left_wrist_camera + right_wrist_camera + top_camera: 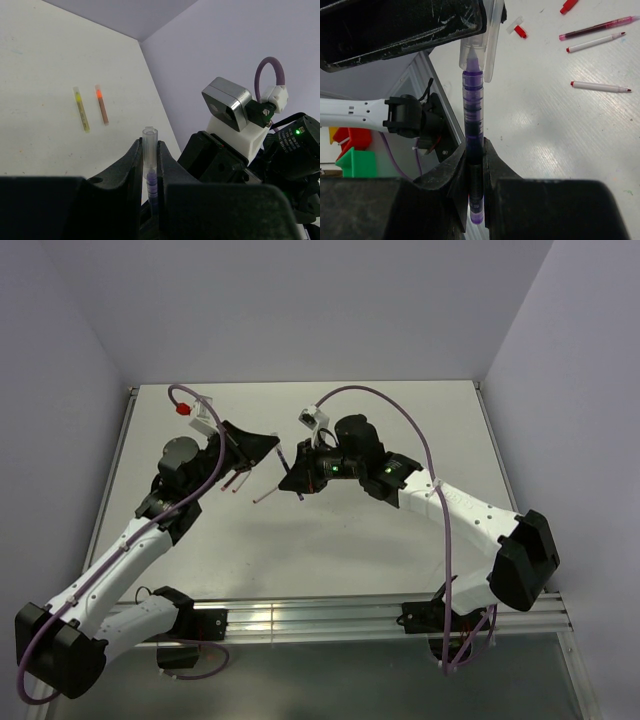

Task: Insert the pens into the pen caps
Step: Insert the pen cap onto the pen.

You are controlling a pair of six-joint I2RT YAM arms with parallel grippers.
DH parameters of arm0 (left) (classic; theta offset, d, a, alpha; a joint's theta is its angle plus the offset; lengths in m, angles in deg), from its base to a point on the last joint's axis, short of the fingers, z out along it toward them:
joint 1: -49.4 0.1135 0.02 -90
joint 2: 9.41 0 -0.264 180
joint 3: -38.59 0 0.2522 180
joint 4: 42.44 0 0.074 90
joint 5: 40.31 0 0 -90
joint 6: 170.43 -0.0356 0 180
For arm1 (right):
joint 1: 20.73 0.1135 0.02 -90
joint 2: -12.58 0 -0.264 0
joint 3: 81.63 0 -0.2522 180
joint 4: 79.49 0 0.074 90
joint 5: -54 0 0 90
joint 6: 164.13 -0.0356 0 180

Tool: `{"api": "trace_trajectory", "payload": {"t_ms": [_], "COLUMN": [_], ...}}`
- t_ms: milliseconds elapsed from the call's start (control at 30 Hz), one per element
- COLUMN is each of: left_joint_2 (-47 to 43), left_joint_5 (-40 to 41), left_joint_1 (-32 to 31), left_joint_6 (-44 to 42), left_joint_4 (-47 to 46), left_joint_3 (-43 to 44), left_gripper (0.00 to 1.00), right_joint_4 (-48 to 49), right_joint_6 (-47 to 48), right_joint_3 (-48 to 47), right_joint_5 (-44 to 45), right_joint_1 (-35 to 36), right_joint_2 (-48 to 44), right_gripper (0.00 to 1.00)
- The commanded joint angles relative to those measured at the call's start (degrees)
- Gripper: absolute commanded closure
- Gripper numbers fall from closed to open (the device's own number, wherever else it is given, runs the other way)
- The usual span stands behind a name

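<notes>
The table (380, 530) takes up the middle of the top view. The left arm (130, 550) comes in from 7 o'clock and the right arm (470, 515) from 5 o'clock. Their tools meet just off the table's middle, toward 10 o'clock, raised above the surface.

The left gripper (149, 150) pinches the clear cap (150, 137) between its fingers, open mouth toward the other tool. The right gripper (476, 150) is pressed onto the barrel of the purple pen (472, 110), which points to 12 o'clock in its wrist view. The pen's tip sits inside the mouth of the cap, and most of the barrel is outside it.

In the right wrist view, loose things lie on the table at 1 to 2 o'clock of the held pen. These are a dark red pen (597, 29), a white pen (595, 42) below it, a second white pen (600, 86) lower still, and a red cap (520, 31) nearer the clear one.

In the left wrist view, a yellow pen (81, 109) and an orange pen (102, 104) lie side by side, apart, at 10 o'clock of the clear cap.
</notes>
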Motion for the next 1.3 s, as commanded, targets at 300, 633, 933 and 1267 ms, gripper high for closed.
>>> {"api": "trace_trajectory", "payload": {"t_ms": [300,633,933,1267], "left_joint_2": [-2.69,-3.4,-4.8,-3.93], "left_joint_5": [-0.39,5.59,6.38,4.28], "left_joint_1": [-2.17,-8.14,-9.47,-9.82], "left_joint_6": [3.17,1.94,0.53,0.44], "left_joint_4": [-6.15,-5.45,-3.78,-4.74], "left_joint_3": [-3.36,-3.98,-5.12,-6.09], "left_gripper": [1.0,1.0,1.0,1.0], "right_joint_4": [5.29,7.93,7.67,6.53], "right_joint_6": [-1.48,-2.8,-2.19,-0.26], "right_joint_3": [0.37,-0.6,-1.57,-3.06], "right_joint_5": [6.41,9.58,8.7,8.97], "right_joint_1": [-0.62,-0.62,-0.62,-0.62], "right_joint_2": [-3.98,-3.8,-2.83,-1.52], "right_gripper": [1.0,1.0,1.0,1.0]}}
